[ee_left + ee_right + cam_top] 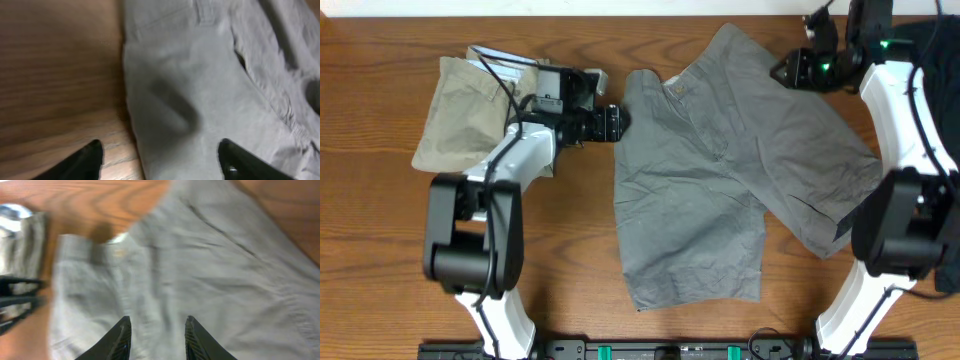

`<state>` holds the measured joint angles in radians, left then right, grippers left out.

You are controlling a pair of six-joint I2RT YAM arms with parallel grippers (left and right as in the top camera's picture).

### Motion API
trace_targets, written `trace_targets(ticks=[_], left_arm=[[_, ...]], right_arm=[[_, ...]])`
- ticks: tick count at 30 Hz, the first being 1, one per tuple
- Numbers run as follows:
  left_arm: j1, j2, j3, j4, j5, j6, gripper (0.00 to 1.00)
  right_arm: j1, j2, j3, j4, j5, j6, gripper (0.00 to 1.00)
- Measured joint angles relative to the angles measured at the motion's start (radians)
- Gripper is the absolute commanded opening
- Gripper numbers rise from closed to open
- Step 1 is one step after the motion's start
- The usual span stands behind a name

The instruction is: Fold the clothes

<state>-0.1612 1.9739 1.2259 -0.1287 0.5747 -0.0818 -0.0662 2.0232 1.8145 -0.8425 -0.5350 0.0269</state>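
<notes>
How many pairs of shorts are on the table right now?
2. Grey shorts spread out mid-table; khaki shorts folded at far left. A dark item at the top right edge, mostly hidden, may be another garment.

Mid-grey shorts (pixel 690 200), khaki-beige shorts (pixel 460 120), brown wood-grain table (pixel 380 250), white arms (pixel 525 155) with black joints
</notes>
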Motion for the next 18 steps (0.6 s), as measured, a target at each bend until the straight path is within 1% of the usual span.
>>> trace_targets(ticks=[2,3,4,5,6,9,12,16,18], left_arm=[[0.0,0.036,0.0,0.003,0.043,-0.004,0.41],[0.0,0.051,0.0,0.001,0.061,-0.004,0.34],[0.0,0.065,0.0,-0.002,0.078,-0.008,0.25],[0.0,0.076,0.0,-0.009,0.091,-0.008,0.09],[0.0,0.085,0.0,-0.023,0.103,-0.005,0.06],[0.003,0.09,0.0,-0.082,0.115,-0.001,0.06],[0.019,0.084,0.002,-0.188,0.101,-0.005,0.06],[0.057,0.035,0.003,-0.397,-0.007,-0.031,0.06],[0.068,0.0,0.003,-0.465,-0.062,-0.038,0.06]], right_arm=[[0.034,-0.019,0.007,-0.031,-0.014,-0.004,0.33],[0.051,-0.021,0.008,-0.048,-0.018,-0.006,0.33],[0.071,-0.02,0.008,-0.064,-0.019,-0.007,0.34],[0.091,-0.016,0.007,-0.079,-0.018,-0.008,0.34],[0.108,-0.013,0.005,-0.089,-0.014,-0.009,0.34],[0.158,-0.006,0.003,-0.117,0.021,-0.006,0.34],[0.189,-0.006,-0.012,-0.13,0.083,0.023,0.36],[0.211,-0.006,-0.089,-0.108,0.151,0.099,0.36],[0.214,-0.005,-0.153,-0.079,0.169,0.138,0.35]])
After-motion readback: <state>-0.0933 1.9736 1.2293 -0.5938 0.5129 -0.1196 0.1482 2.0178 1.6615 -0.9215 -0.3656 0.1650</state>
